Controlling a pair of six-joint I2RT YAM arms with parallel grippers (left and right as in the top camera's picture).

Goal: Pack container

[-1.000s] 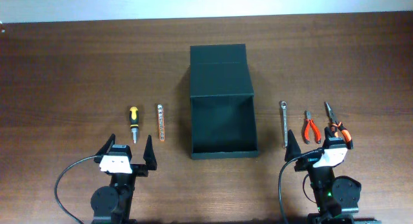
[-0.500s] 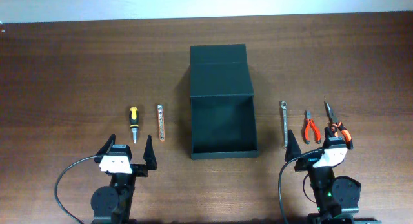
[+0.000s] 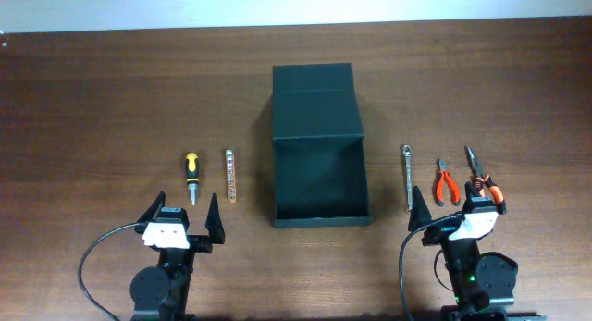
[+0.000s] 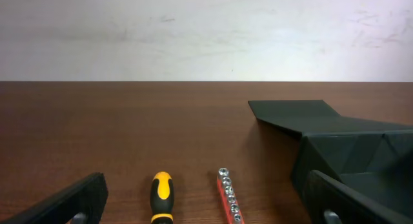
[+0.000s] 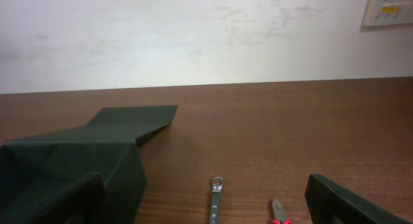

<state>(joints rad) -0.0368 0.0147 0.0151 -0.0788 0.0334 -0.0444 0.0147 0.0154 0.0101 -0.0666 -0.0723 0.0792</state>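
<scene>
The black container (image 3: 319, 205) stands open at the table's middle, its lid (image 3: 314, 90) laid flat behind it; it shows in the left wrist view (image 4: 348, 146) and right wrist view (image 5: 71, 159). Left of it lie a yellow-black screwdriver (image 3: 191, 176) (image 4: 161, 195) and a red socket rail (image 3: 230, 174) (image 4: 228, 197). Right of it lie a wrench (image 3: 407, 176) (image 5: 215, 198), red pliers (image 3: 446, 181) (image 5: 278, 212) and orange-black long-nose pliers (image 3: 478, 176). My left gripper (image 3: 184, 217) and right gripper (image 3: 453, 206) are open and empty, near the front edge.
A pale wall (image 4: 206, 33) rises behind the table's far edge. The wooden table (image 3: 111, 99) extends left and right of the container.
</scene>
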